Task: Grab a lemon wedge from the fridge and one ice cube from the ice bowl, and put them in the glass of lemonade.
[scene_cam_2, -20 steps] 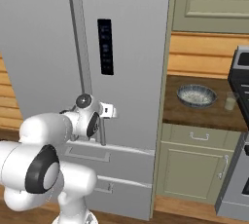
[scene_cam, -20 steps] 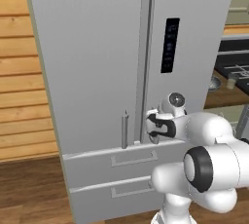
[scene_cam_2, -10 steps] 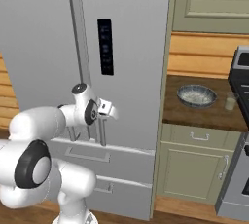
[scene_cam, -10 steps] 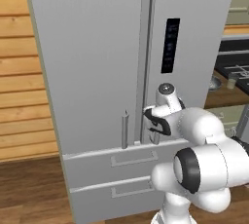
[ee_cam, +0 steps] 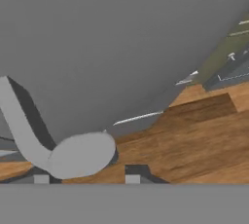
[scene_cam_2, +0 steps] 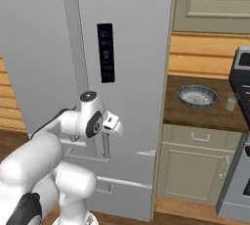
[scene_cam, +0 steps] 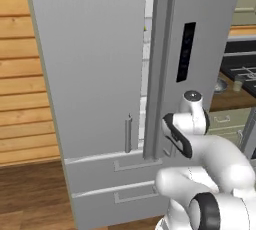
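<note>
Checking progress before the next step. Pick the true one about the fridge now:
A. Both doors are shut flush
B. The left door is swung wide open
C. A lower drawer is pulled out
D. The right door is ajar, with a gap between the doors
D: in the left base view the fridge's right door stands ajar, and white shelves show through the gap.

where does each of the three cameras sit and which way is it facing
Left base view: behind the arm's left, facing the fridge, right door ajar; arm at lower right.
Right base view: behind the arm's right, facing the fridge, ice bowl and glass of lemonade; arm at lower left.
Hand view: on the hand, facing the door handle and wood floor; fingertips at the bottom.
Both base views share fridge and arm.
</note>
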